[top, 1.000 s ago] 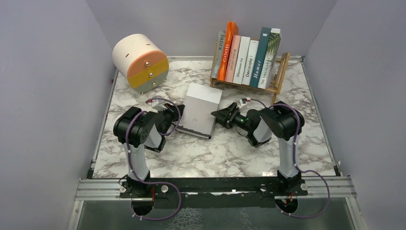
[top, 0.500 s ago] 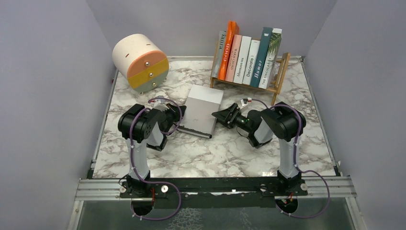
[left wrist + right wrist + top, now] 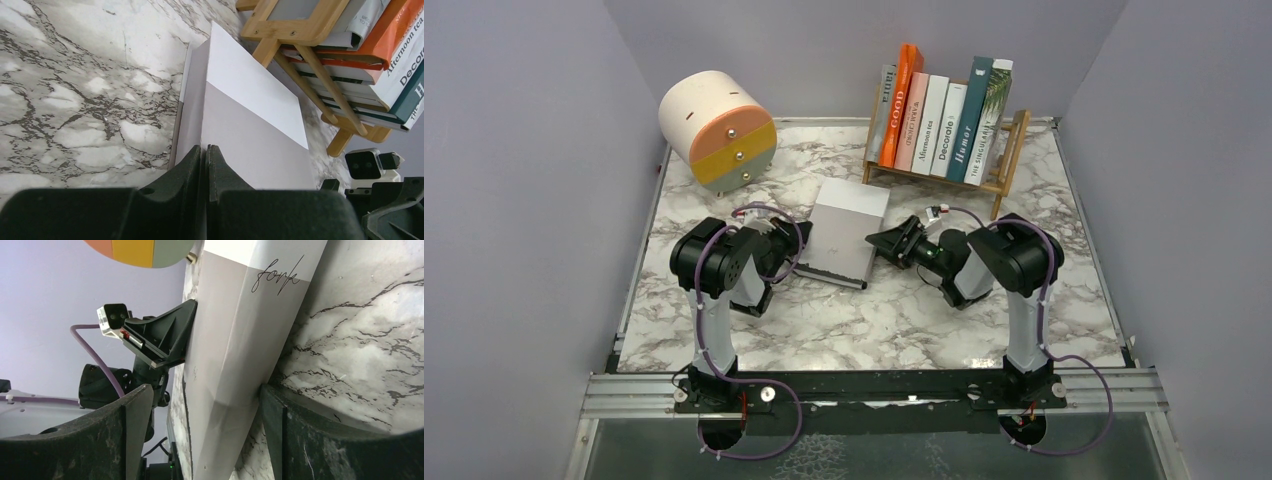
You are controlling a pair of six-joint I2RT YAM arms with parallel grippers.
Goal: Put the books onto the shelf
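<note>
Shelf [image 3: 1009, 150] at the back right holds seven books [image 3: 939, 120] standing up. One more grey-white book [image 3: 849, 230] lies on the table [image 3: 904, 310], left claw [image 3: 798, 239] pinched closed against one edge, right claw [image 3: 876, 241] spread open at the opposite edge.

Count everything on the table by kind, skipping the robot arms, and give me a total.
Books standing on the shelf: 7
Grey-and-white book on the table: 1
Shelf: 1
Round drawer drum: 1
Total: 10
</note>
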